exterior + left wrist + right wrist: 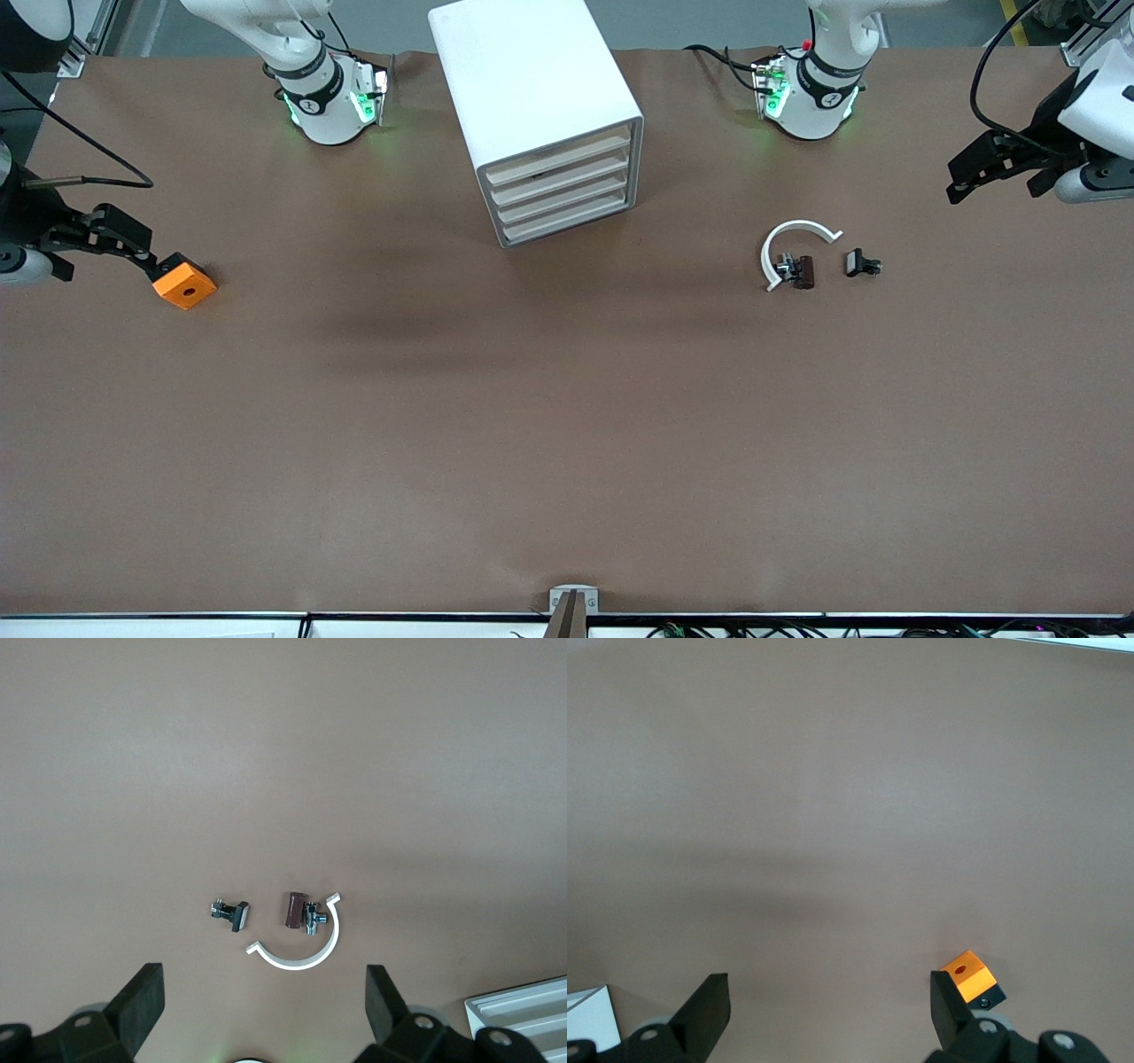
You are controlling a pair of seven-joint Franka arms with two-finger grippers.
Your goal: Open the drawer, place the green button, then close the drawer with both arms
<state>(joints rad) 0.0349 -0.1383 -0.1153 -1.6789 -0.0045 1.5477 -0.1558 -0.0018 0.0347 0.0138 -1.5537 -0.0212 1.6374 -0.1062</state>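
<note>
Both arms wait, fingers spread wide; the white four-drawer cabinet point(540, 115) stands shut.
The small black button point(861, 263) lies beside a white curved clip point(793, 232) near the left hand point(266, 1010); the right hand point(830, 1010) hangs by the orange block point(184, 283).

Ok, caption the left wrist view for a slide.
Open left gripper over the table, above a white clip and two small parts.
</note>
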